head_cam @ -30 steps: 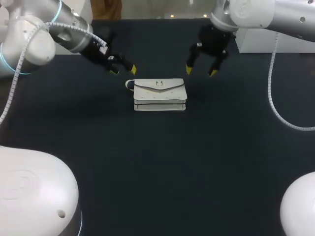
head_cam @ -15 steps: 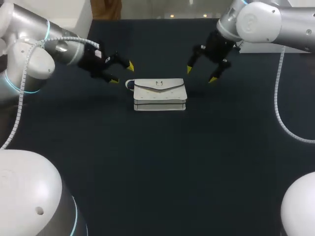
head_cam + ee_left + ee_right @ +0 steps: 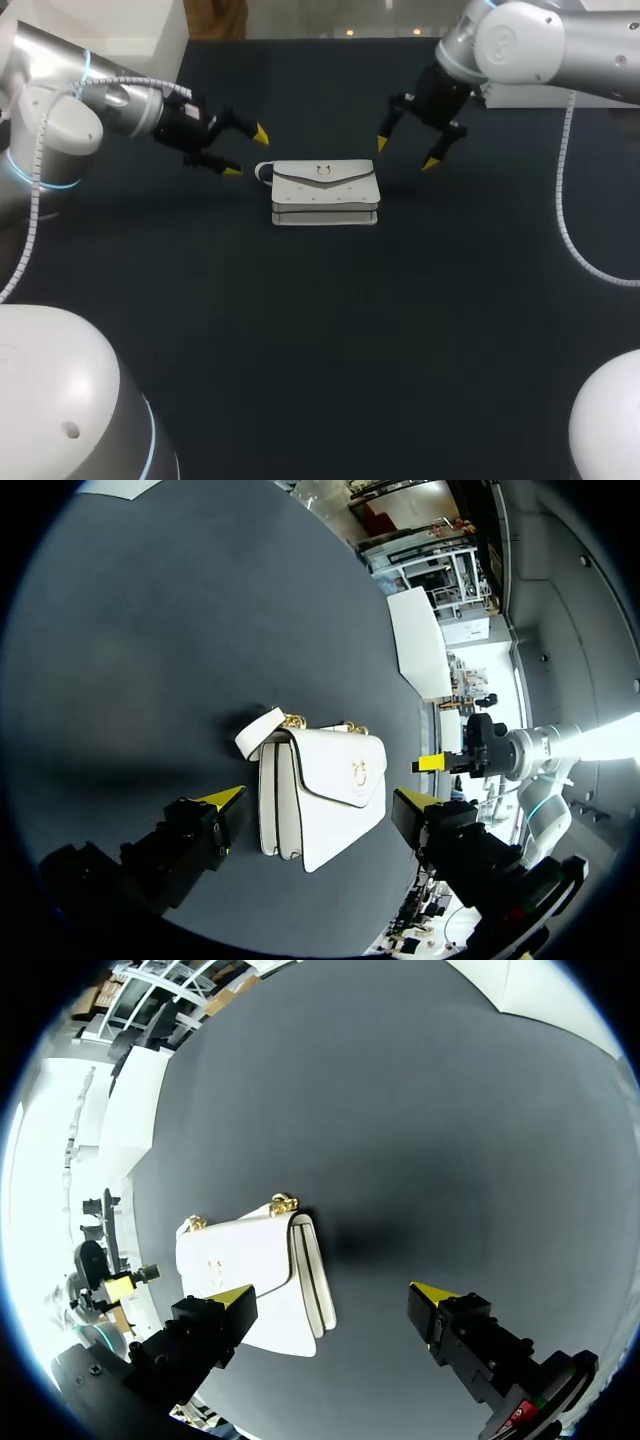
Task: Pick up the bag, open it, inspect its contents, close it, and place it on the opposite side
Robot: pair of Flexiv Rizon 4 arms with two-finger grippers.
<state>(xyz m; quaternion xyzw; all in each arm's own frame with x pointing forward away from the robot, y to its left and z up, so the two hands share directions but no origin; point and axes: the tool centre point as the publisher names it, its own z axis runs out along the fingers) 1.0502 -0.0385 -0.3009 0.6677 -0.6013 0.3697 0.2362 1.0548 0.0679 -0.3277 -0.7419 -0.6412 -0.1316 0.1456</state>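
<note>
Bag [image 3: 325, 192] lies long axis left-right, strap end toward the spread left gripper [image 3: 246, 152]; right gripper [image 3: 406, 153] also spread.

Head view: a fixed camera above and behind the robot looks down on the whole table [image 3: 320, 330] from well back, with both arms entering from the sides. Wrist views: each camera looks out along its own fingers, low and near, the left hand [image 3: 246, 152] facing the bag [image 3: 325, 192] from one end and the right hand [image 3: 406, 153] from the other. All three views share the bag and the table around it, and each wrist view also catches the opposite hand beyond the bag.
</note>
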